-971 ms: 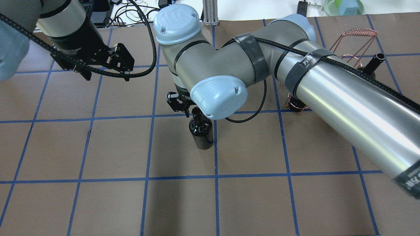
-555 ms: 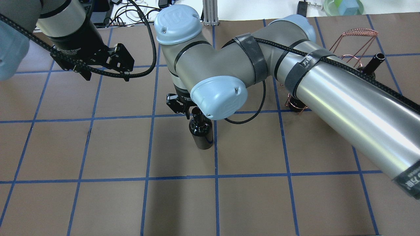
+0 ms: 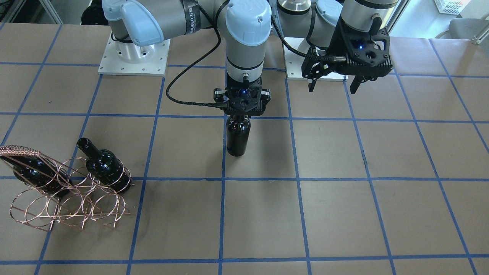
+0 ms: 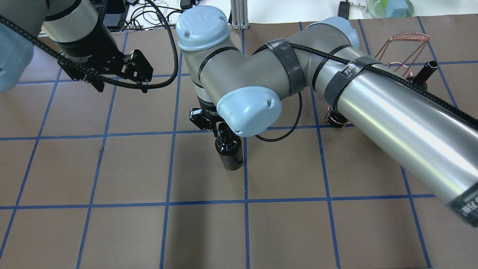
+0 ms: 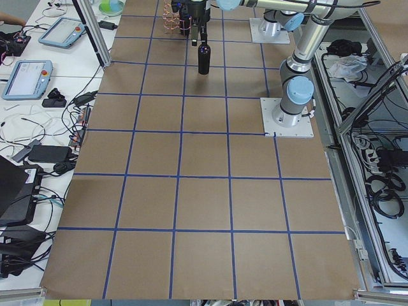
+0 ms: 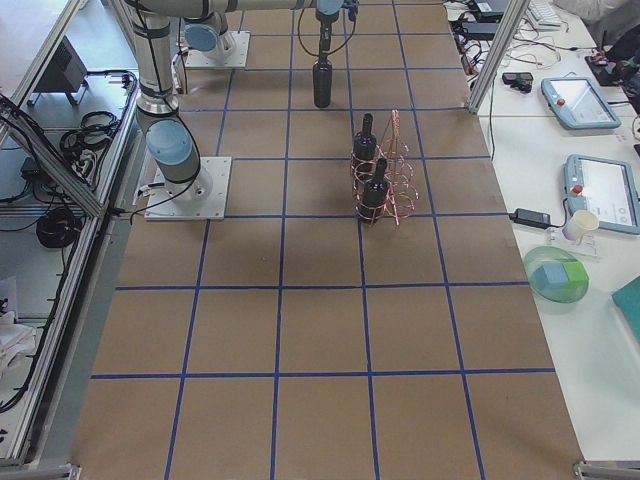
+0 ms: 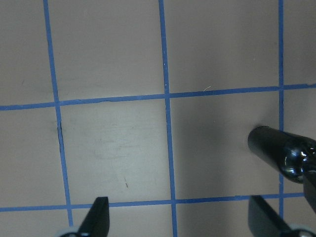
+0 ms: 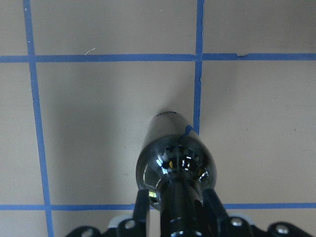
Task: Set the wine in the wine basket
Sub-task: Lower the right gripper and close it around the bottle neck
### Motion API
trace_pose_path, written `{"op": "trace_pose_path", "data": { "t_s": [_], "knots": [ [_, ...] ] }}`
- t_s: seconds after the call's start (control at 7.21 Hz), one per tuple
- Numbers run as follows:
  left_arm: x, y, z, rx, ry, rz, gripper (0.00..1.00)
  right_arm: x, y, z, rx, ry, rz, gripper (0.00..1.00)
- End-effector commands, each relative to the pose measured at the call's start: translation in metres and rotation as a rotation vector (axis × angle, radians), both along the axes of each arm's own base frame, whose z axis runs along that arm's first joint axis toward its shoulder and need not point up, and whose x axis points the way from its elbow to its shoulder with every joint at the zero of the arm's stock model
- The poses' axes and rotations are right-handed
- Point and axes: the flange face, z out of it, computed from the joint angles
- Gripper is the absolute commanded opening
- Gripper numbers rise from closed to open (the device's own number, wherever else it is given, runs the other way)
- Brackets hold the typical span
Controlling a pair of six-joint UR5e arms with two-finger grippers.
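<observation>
A near-black wine bottle [image 3: 237, 137] stands upright on the brown table near the middle; it also shows in the overhead view [image 4: 229, 153]. My right gripper [image 3: 242, 114] is above it, fingers [image 8: 142, 210] closing on either side of the neck [image 8: 180, 207]. My left gripper [image 3: 331, 89] is open and empty, held above the table to the robot's left of the bottle. The copper wire wine basket [image 3: 68, 206] sits at the robot's far right and holds two other dark bottles [image 3: 103, 164] [image 3: 34, 172], lying tilted in its rings.
The table is brown paper with a blue tape grid [image 4: 246, 203]. The right arm's long link [image 4: 392, 112] hides most of the basket in the overhead view; only the handle [image 4: 409, 36], one bottle neck [image 4: 425, 73] and another bottle's end in its rings show. Cables and a green bowl [image 4: 390, 7] lie beyond the far edge.
The right gripper has shifted very slightly around the bottle's neck. The bottle stays standing in the same place. The left arm has not moved.
</observation>
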Motion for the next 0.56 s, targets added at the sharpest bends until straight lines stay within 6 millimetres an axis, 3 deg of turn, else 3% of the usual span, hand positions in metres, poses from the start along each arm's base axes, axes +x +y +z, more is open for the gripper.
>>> {"op": "trace_pose_path", "data": {
  "t_s": [0.0,0.42],
  "knots": [
    [-0.0003,0.0002,-0.0006,0.001,0.001,0.0,1.0,0.0005,0.0001,-0.0008,0.005,-0.003,0.002,0.04],
    [-0.0003,0.0001,0.0002,0.0,0.001,0.0,1.0,-0.0026,-0.0029,0.0,0.021,-0.032,0.021,0.0]
  ]
}}
